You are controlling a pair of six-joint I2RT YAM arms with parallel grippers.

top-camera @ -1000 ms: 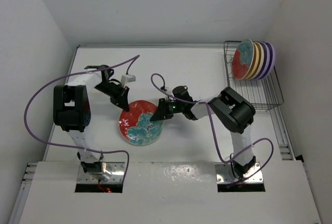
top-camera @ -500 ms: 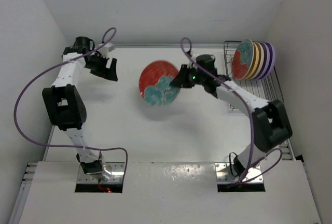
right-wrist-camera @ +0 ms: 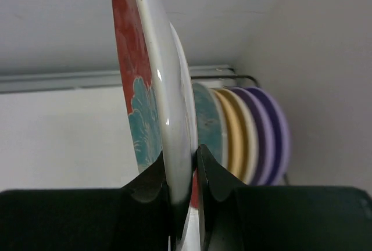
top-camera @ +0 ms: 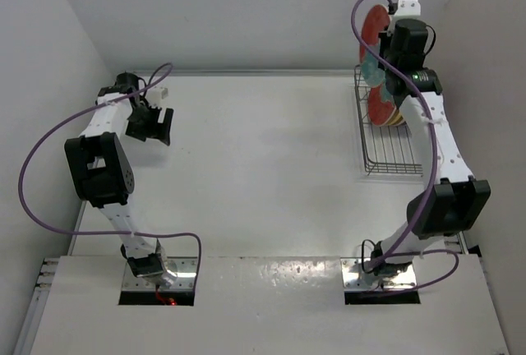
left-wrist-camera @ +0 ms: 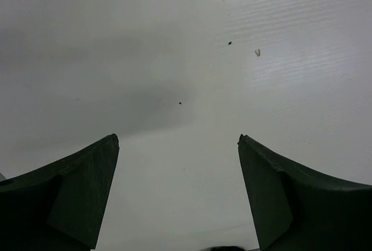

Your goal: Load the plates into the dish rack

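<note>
My right gripper [right-wrist-camera: 181,158] is shut on the rim of a red plate [right-wrist-camera: 148,82] with a teal floral pattern, held upright on edge. The top view shows that plate [top-camera: 371,28] raised high above the back end of the dish rack [top-camera: 396,159], with the right gripper [top-camera: 393,53] beside it. In the rack stand several plates on edge: a red and teal one [right-wrist-camera: 208,124], a yellow one [right-wrist-camera: 233,132] and lilac ones [right-wrist-camera: 270,129]. My left gripper [top-camera: 152,131] is open at the far left, with only bare table between its fingers [left-wrist-camera: 87,181].
The wire rack sits against the right wall, its near slots free of plates. White walls close in the table at the back, left and right. A purple cable [top-camera: 49,149] loops beside the left arm.
The right arm has carried the red plate from the table's middle up and back to above the rack. The left gripper let go of the plate, opened and drew back to the far left.
</note>
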